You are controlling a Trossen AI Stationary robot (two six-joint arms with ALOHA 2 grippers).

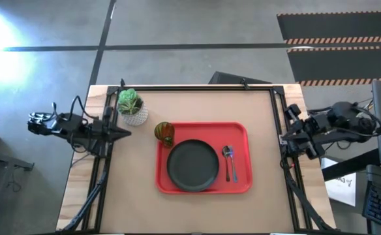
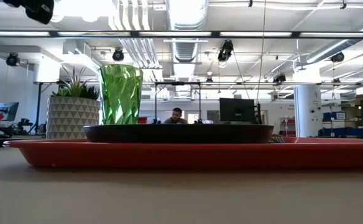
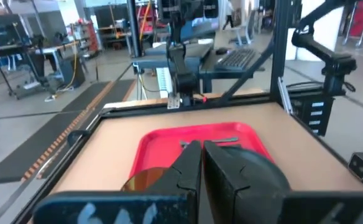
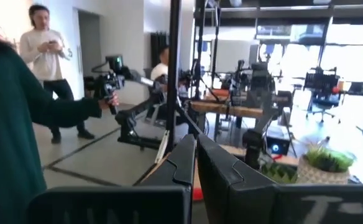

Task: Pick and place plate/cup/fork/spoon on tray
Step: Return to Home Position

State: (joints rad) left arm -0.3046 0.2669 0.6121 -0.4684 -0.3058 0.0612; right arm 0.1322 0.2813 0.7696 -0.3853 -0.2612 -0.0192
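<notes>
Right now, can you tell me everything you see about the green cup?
The cup is a small see-through green tumbler with wavy, faceted sides, looking like glass or plastic. It stands upright at a corner of the red tray, on the side nearest the potted plant, close beside the dark plate. Whether it touches the plate cannot be told. No fingers are near it.

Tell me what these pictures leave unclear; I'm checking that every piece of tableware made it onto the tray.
- Fork and spoon: high view shows them beside the plate, too small to tell tines from bowl.
- Low view: the tray rim hides most of both utensils.
- Cup: its base is hidden behind the plate and rim in the low view.
- Left wrist view: left gripper covers part of the plate.
</notes>
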